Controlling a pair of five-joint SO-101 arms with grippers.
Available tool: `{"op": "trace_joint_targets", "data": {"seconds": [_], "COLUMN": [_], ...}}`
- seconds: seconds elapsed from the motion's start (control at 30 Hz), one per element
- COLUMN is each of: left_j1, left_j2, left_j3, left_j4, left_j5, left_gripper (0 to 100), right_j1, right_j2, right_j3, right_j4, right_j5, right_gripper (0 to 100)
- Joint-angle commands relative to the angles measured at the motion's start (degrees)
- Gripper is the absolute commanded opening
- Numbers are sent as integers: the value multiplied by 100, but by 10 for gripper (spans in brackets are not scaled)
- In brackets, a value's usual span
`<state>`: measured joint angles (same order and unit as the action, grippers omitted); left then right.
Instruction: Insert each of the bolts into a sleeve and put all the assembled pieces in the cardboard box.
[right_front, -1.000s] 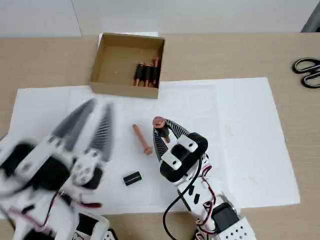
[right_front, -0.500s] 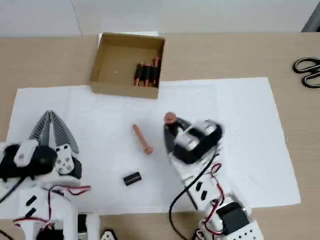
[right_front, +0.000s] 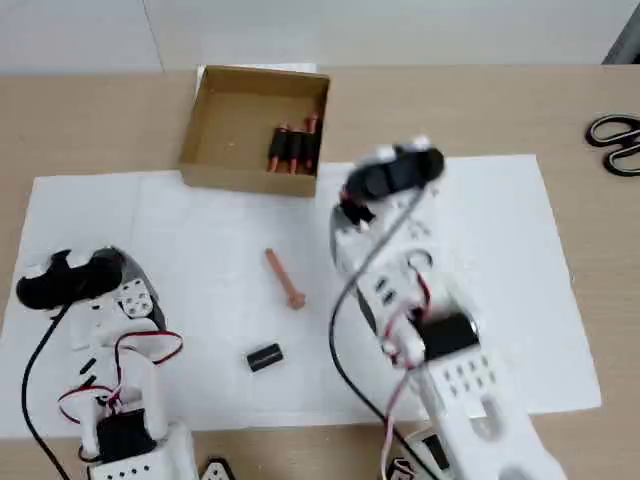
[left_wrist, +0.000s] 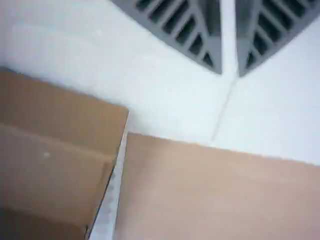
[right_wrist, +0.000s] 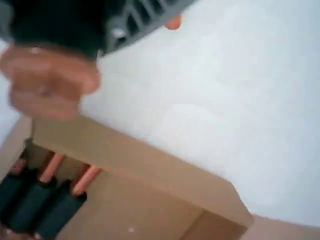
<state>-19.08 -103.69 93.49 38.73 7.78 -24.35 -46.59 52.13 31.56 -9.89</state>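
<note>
My right gripper (right_front: 347, 212) is shut on an assembled piece, a copper bolt (right_wrist: 47, 82) in a black sleeve, held just short of the near right corner of the cardboard box (right_front: 215, 140). In the right wrist view the box wall (right_wrist: 150, 165) lies below the held piece, with three assembled pieces (right_wrist: 35, 200) inside. From above they lie along the box's right side (right_front: 293, 148). A loose copper bolt (right_front: 284, 278) and a loose black sleeve (right_front: 264, 357) rest on the white paper. My left gripper (left_wrist: 230, 60) is pulled back at the left, shut and empty.
A white paper sheet (right_front: 480, 280) covers the middle of the wooden table. Black scissors (right_front: 615, 143) lie at the far right edge. The left arm's base (right_front: 120, 430) stands at the front left, the right arm's body (right_front: 450, 360) at the front right.
The right arm has carried the assembled piece from the middle of the paper up toward the box. The left arm has pulled back to the left and its fingers have come together.
</note>
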Motion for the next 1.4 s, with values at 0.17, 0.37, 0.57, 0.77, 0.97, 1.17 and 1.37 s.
{"op": "trace_joint_targets", "data": {"seconds": [0.17, 0.37, 0.57, 0.77, 0.97, 1.17, 1.37], "left_j1": [-396, -237, -132, -132, -123, -123, -123], "left_j2": [-53, -53, -53, -44, -44, -44, -44], "left_j3": [277, 277, 277, 277, 277, 277, 277], "left_j4": [-668, -695, -677, -677, -677, -677, -677], "left_j5": [9, 141, 589, 791, 1029, 1029, 1029], "left_gripper": [6, 6, 6, 6, 6, 6, 6], "right_j1": [-418, -409, -409, -409, -418, -418, -418], "right_j2": [3222, 4971, 6185, 7284, 8426, 9253, 9815], "right_j3": [-2980, -4844, -6374, -7622, -8448, -9503, -10277], "right_j4": [-40, -4, -40, -505, -875, -813, -224], "right_j5": [-70, -70, -70, -79, -105, -1029, -1020], "right_gripper": [4, 4, 4, 4, 4, 5, 6]}}
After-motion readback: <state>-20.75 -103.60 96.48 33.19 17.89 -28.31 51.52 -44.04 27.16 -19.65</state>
